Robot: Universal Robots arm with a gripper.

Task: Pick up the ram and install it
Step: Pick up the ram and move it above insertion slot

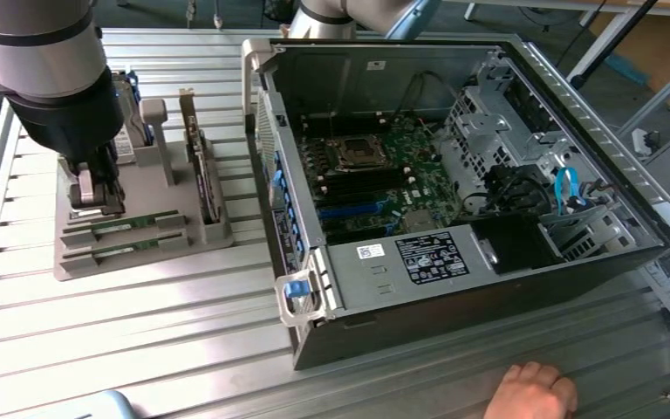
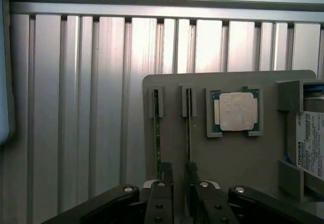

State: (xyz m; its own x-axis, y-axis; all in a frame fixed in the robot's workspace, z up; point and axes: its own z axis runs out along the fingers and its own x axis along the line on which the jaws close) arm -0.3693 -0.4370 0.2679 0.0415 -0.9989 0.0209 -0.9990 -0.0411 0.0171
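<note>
Two thin green ram sticks lie side by side in slots of a grey holder [image 1: 137, 262]: one ram [image 1: 122, 228] [image 2: 188, 133] nearer the gripper, the other [image 1: 119, 254] [image 2: 156, 133] beside it. My gripper [image 1: 97, 208] [image 2: 177, 169] hangs low over the holder's end at the exterior view's left. It is open, with one dark fingertip [image 2: 165, 172] over the end of each stick and nothing gripped between them. The open computer case [image 1: 452, 166] with its green motherboard [image 1: 387, 175] lies at the exterior view's right.
A square silver processor chip [image 2: 235, 110] sits in the holder beside the sticks. A dark upright card [image 1: 203, 170] and a labelled drive [image 2: 310, 143] stand in the same holder. A person's hand [image 1: 530, 393] rests on the ribbed metal table [image 1: 137, 349] before the case.
</note>
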